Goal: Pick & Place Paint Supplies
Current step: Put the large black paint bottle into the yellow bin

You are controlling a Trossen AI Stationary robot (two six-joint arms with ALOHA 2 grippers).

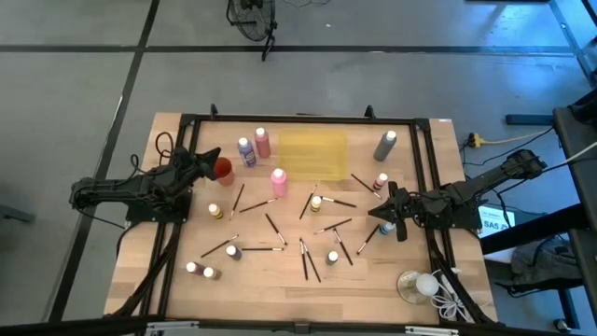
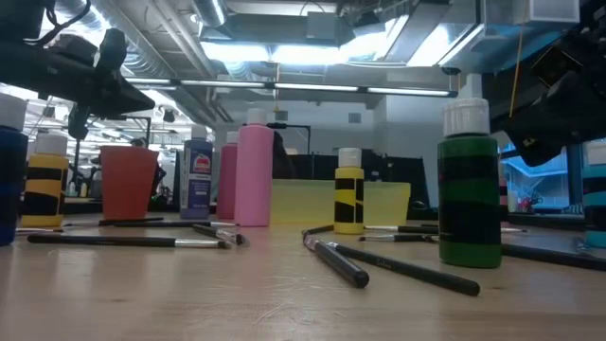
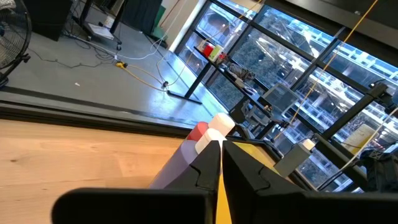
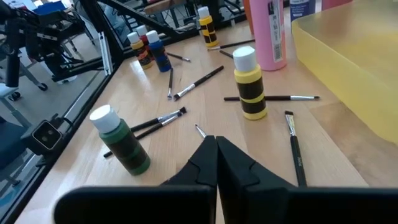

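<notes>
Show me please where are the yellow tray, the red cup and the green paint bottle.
yellow tray (image 1: pixel 312 152), high view, middle of its floor.
red cup (image 2: pixel 127 180), low view, front wall.
green paint bottle (image 2: pixel 468 201), low view, middle of its body, below the white cap.

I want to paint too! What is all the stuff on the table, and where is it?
Tall bottles: four, two pink, one purple, one grey, at the back by the tray.
Small bottles: about ten, white-capped, mixed colours, scattered over the middle and front.
Paintbrushes: over ten, dark handles, strewn across the middle.
Tray: one, yellow, back centre.
Cup: one, red, back left.
Dish: one, clear, holding a white ball, front right corner.
Left gripper: shut, above the red cup.
Right gripper: shut, over the right side.
</notes>
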